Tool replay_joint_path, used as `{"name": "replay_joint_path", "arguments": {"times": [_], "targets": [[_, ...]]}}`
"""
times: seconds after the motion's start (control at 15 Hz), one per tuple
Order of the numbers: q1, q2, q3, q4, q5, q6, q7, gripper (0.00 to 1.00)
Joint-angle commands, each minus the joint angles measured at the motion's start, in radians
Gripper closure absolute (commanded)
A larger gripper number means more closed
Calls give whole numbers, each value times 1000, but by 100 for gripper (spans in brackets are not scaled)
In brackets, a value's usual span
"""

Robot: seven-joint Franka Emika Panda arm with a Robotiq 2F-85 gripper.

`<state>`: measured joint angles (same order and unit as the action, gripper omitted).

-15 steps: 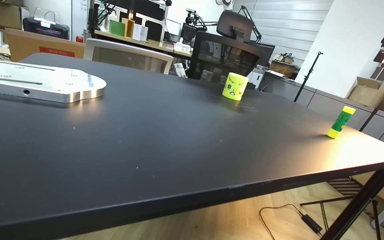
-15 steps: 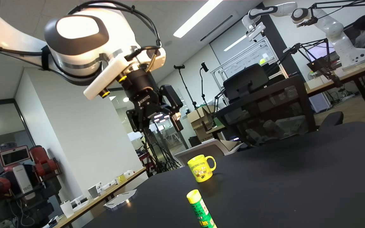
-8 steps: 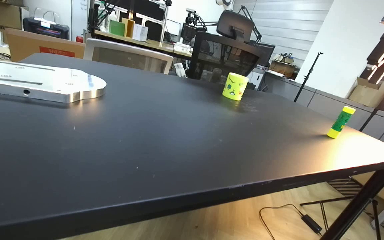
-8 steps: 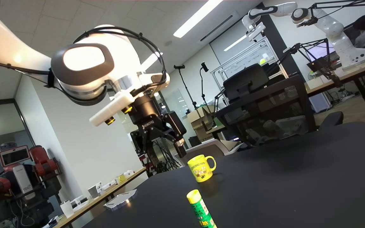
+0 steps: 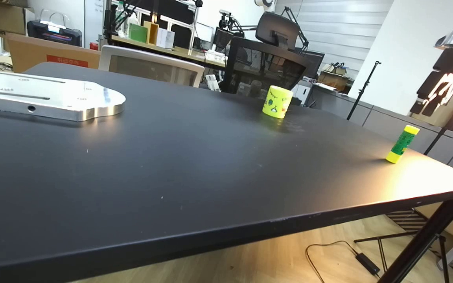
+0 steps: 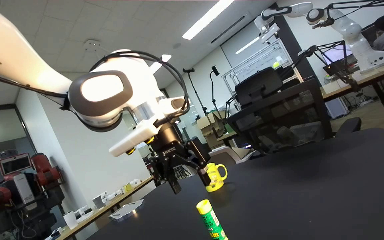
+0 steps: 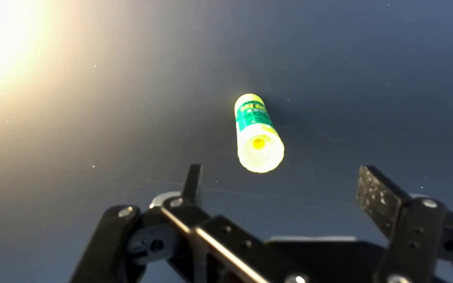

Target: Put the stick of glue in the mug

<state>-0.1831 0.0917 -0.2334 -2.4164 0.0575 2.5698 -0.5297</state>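
Note:
The glue stick [image 5: 402,144] stands upright on the dark table near its edge, green in the middle with yellow ends. It also shows in an exterior view [image 6: 211,220], cut off at the bottom, and in the wrist view [image 7: 255,118] from above. The lime-yellow mug [image 5: 277,102] stands upright farther along the table. In an exterior view, a finger covers part of the mug [image 6: 216,181]. My gripper [image 6: 192,187] is open and empty, above the table near the glue stick. In the wrist view, the glue stick is just beyond the open fingertips [image 7: 281,169], between their lines.
A thick metal plate [image 5: 49,94] lies on the table, far from the glue stick. The table's right edge [image 5: 273,224] runs close by the glue stick's side. A black mesh chair [image 6: 285,116] and a pale chair [image 5: 151,65] stand at the table's edge.
My gripper has come down toward the table and closer to the glue stick, staying open. The glue stick and the mug have not moved.

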Motion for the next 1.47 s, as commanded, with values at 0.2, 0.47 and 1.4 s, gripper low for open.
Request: {"name": "replay_joint_path", "arguments": {"times": [0.2, 0.47, 1.4], "targets": [[-38, 67, 29, -4, -11, 51, 22, 0], [-50, 91, 35, -6, -19, 69, 28, 0], [-70, 104, 56, 1, -15, 12, 16, 97]]}}
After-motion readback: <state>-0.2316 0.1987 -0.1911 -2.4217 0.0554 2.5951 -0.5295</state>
